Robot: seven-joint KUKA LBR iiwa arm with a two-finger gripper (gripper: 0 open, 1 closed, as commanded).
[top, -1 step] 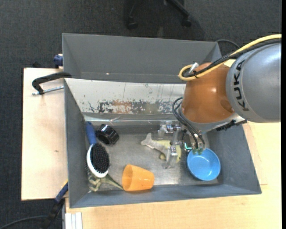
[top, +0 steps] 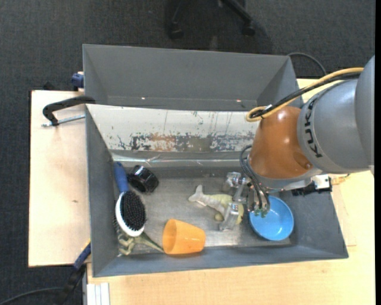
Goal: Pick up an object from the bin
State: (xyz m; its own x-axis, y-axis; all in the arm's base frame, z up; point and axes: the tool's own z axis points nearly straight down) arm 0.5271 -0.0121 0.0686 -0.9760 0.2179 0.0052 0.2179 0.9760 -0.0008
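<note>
Camera view: tool point(top: 239, 206) low over the pale toy point(top: 206, 201), just beside the blue bowl point(top: 277, 225), apparently positioned to grasp it; whether clenched cannot be told.

A robotics lab: KUKA arm point(top: 336, 125) over a grey metal bin point(top: 178, 74), dark carpet point(top: 36, 36), office chair base point(top: 205, 18).
</note>
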